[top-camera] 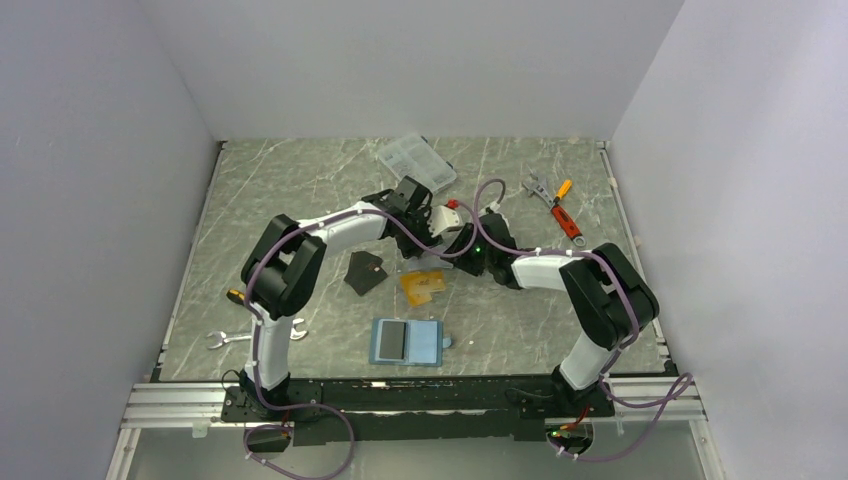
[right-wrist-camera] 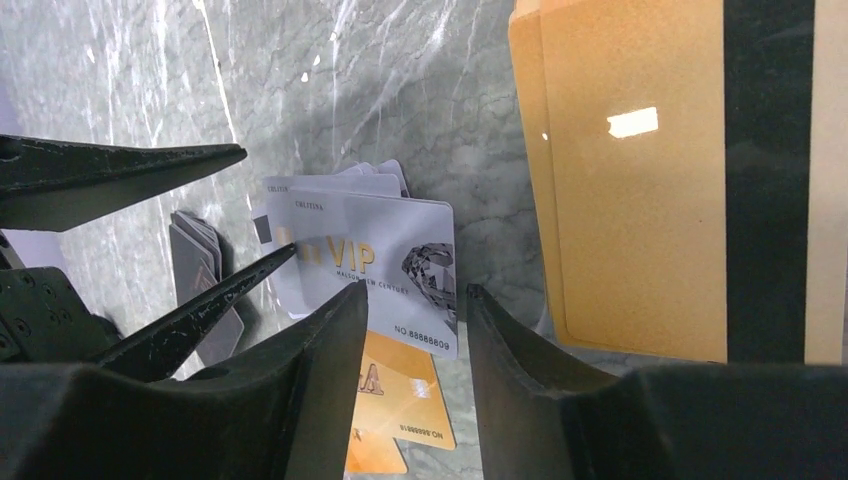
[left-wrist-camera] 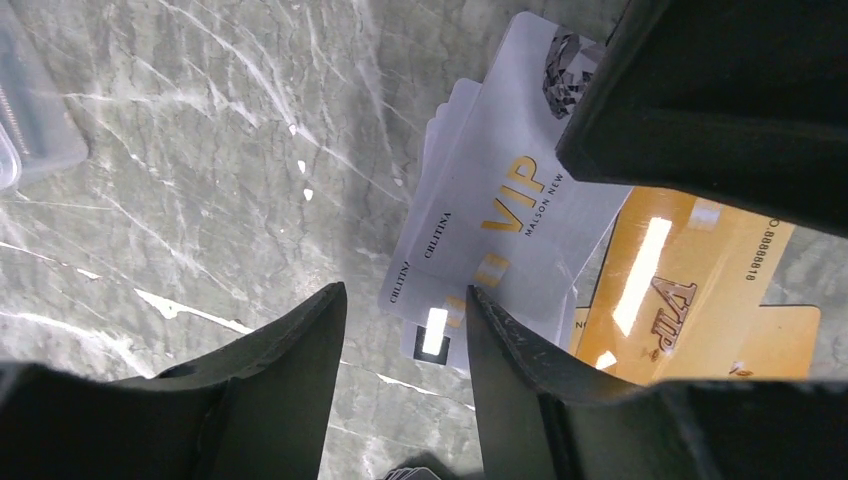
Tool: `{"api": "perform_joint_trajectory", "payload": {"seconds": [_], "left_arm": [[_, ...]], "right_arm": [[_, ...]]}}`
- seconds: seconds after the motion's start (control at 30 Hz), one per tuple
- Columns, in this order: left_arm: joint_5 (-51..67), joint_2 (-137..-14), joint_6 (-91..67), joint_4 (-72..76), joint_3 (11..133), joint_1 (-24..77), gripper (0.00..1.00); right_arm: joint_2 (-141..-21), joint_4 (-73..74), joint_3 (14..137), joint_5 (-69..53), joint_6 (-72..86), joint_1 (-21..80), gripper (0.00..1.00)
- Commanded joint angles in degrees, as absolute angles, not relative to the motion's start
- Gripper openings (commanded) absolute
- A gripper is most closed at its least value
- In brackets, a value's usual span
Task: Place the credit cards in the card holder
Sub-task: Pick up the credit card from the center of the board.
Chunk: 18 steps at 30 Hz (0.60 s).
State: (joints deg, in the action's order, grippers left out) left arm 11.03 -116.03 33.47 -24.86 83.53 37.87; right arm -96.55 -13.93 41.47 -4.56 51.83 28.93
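Observation:
Several silver-grey VIP credit cards (left-wrist-camera: pixel 505 215) lie fanned on the marble table, overlapping orange-gold cards (left-wrist-camera: pixel 690 285). My left gripper (left-wrist-camera: pixel 403 292) is open and empty, with its fingertips just short of the silver cards' near corner. My right gripper (right-wrist-camera: pixel 415 290) is open and empty above the silver cards (right-wrist-camera: pixel 385 260) and a gold card (right-wrist-camera: pixel 400 400), facing the left gripper's fingers (right-wrist-camera: pixel 200 300). More gold cards, one with a dark stripe (right-wrist-camera: pixel 630 180), lie to the right. The teal card holder (top-camera: pixel 425 343) lies open near the front with a grey card (top-camera: pixel 391 338) on it.
A few dark grey cards lie left of the gold cards (top-camera: pixel 423 285). A clear compartment box (top-camera: pixel 415 160) is at the back. A wrench (top-camera: pixel 537 187) and screwdrivers (top-camera: pixel 565 215) lie back right, another wrench (top-camera: pixel 230 338) front left. The dark grey cards (right-wrist-camera: pixel 198 255) lie near the left gripper.

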Motion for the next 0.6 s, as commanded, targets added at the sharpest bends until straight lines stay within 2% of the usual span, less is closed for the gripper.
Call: {"api": "perform_joint_trajectory", "payload": {"seconds": [0.0,0.2,0.57], "left_arm": [[8.27,-116.89,35.81,-25.08,82.61,38.51,0.52],[8.84,-115.94,35.84,-25.87,81.67,38.74,0.46],[8.90,-114.74,35.42,-27.27,80.64,38.70,0.36]], "right_arm": [[-97.55,-13.89,38.93,-3.38,53.07,29.45,0.42],[-98.16,-14.44,37.93,-3.64,53.56,29.42,0.27],[-94.78,-13.19,32.85,-2.00,54.27,29.42,0.15]]}}
